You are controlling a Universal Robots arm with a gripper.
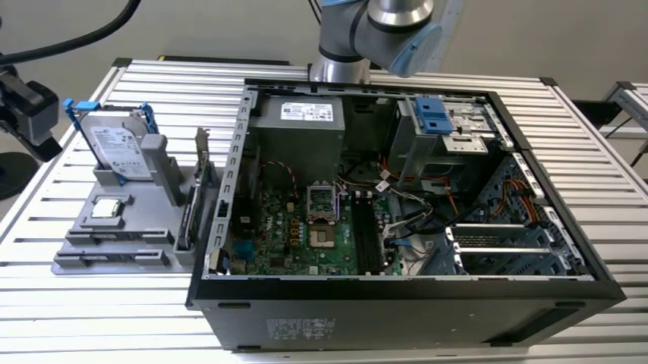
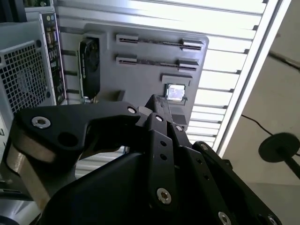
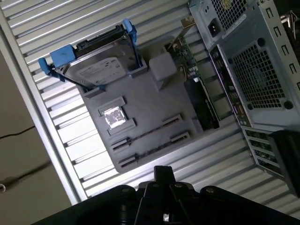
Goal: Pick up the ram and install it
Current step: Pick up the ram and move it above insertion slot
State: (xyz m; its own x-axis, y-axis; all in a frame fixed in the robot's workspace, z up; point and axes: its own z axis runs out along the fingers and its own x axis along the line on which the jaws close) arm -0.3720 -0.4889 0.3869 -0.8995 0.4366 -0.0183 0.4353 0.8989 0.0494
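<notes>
Nearest the lens in both wrist views, the gripper [image 3: 161, 171] is presented as a black linkage. Its jaws are drawn together at the tip, with nothing clamped between them. The gripper is positioned well apart from the ram and is in contact with no part.

In the exterior view, the parts are laid out on a slatted metal surface [image 1: 102, 311]. At the exterior view's left edge, a black device [image 1: 26, 106] with a thick cable is mounted. Near it, a grey holder tray [image 1: 152, 227] is placed. A hard drive [image 1: 117, 148] in a blue caddy [image 1: 71, 106] is stood tilted at the tray's far end. A processor chip [image 1: 109, 208] is seated flat near the middle.

The ram [image 3: 145, 133] is located on this tray, in the row just beside the processor chip. It is stood on its long edge between two grey end clips. It is seen edge-on as a long, thin, dark strip; chips and label cannot be made out. A second strip [image 3: 154, 149] of the same look is carried in the parallel row beside it.

An expansion card [image 1: 202, 178] with a silver bracket is stood along the tray's side nearest the computer case [image 1: 405, 318]. The case is laid open, with the motherboard [image 1: 294, 243], power supply [image 1: 299, 125] and black memory slots [image 1: 369, 235] exposed. The arm [image 1: 405, 26] is seen beyond the case's far wall.
</notes>
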